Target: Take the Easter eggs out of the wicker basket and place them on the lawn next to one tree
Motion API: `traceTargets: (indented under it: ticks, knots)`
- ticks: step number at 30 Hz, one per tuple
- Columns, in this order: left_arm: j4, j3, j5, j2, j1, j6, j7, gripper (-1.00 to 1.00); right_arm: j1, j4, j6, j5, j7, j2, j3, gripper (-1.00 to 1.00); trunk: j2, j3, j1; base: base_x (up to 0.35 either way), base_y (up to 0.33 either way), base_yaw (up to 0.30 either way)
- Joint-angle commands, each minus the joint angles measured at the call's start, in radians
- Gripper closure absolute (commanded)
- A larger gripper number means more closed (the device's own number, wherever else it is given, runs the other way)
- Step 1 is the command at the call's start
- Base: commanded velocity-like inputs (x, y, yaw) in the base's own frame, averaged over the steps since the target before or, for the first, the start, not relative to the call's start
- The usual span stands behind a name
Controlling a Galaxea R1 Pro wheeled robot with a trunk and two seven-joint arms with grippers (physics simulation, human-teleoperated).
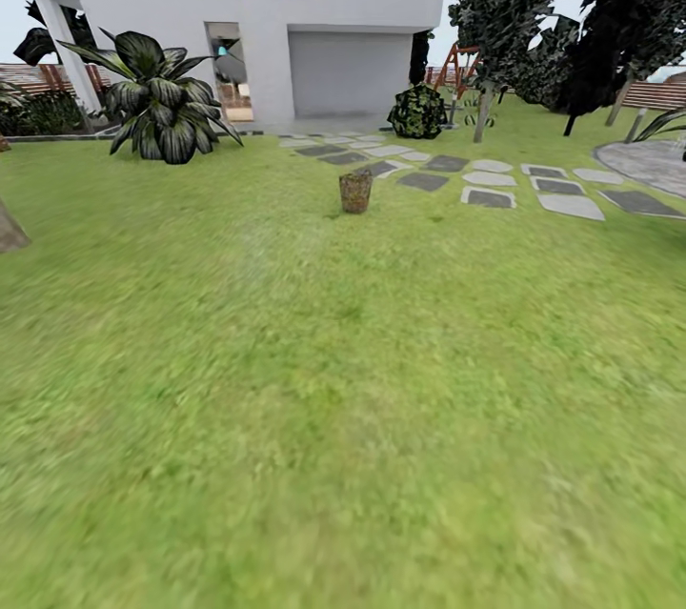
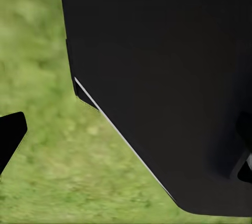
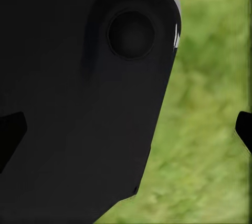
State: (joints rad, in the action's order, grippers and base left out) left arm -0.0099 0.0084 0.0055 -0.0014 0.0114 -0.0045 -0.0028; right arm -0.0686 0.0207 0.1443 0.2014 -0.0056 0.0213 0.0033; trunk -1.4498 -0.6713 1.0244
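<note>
The head camera looks forward across the lawn [image 1: 343, 399] toward the house [image 1: 286, 18]. Both wrist cameras face down, close behind dark robot housing [image 2: 168, 77], sharing grass.

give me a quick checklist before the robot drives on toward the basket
1. Basket located: ok. The wicker basket stands on the lawn ahead, near the stepping stones.
2. Path to it: ok. Nothing but grass shows between the camera and the basket in the head view.
3. Eggs in basket: cannot tell, too far and too small.
4. Grippers free: cannot tell. Both wrist views show dark robot body over grass, with fingertip edges at the borders and nothing seen held.
5. Target tree: ok. A thick trunk base shows at the far left of the lawn.
</note>
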Motion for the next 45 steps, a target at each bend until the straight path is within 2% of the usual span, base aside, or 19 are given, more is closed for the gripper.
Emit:
traceTargets:
  ticks: [1,45]
  knots:
    - [-0.001,0.001,0.001,0.0,0.0,0.0,0.0,-1.0,0.0,-0.001,0.003,0.006,-0.001,0.0,0.0,-1.0,0.0,-0.001,0.001,0.34,0.0,0.0]
    - [-0.001,0.001,0.001,0.0,0.001,-0.001,0.0,-1.0,0.0,-0.001,0.003,0.006,-0.001,0.0,0.0,-1.0,0.0,-0.001,0.001,0.34,0.0,0.0]
